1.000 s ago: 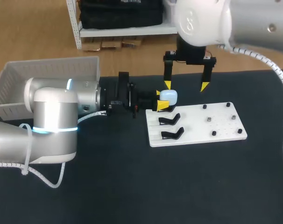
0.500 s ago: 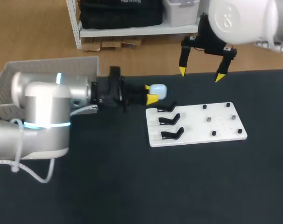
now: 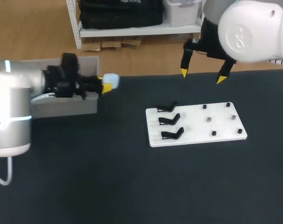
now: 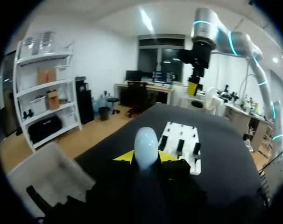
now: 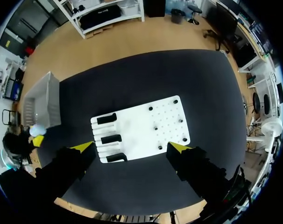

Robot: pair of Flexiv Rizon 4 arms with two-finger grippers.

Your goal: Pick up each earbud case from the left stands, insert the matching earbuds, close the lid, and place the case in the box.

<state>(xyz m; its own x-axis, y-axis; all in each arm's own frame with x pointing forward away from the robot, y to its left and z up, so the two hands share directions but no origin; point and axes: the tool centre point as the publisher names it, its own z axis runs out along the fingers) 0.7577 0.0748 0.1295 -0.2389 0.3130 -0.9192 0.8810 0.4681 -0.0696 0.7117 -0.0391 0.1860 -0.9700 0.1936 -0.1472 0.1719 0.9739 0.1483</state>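
A pale blue earbud case point(image 3: 112, 80) is held closed-lidded in my left gripper point(image 3: 106, 85), which is shut on it just past the near right corner of the white box point(image 3: 67, 106). In the left wrist view the case point(image 4: 146, 145) stands upright between the yellow tips of the left gripper point(image 4: 146, 157). Three black stands point(image 3: 169, 120) on the left of the white board point(image 3: 225, 126) hold nothing. My right gripper point(image 3: 201, 75) hangs open high over the table's far edge, and in its own view the right gripper point(image 5: 131, 147) looks down on the board point(image 5: 146, 123).
Small dark pegs point(image 3: 209, 120) dot the board's right half. The box point(image 5: 41, 100) sits at the table's far left corner, with the case point(image 5: 37, 130) beside it. My left arm's body covers most of the box in the head view.
My left gripper has carried the case leftward from the stands to beside the box. My right gripper has risen and drawn back to the far right.
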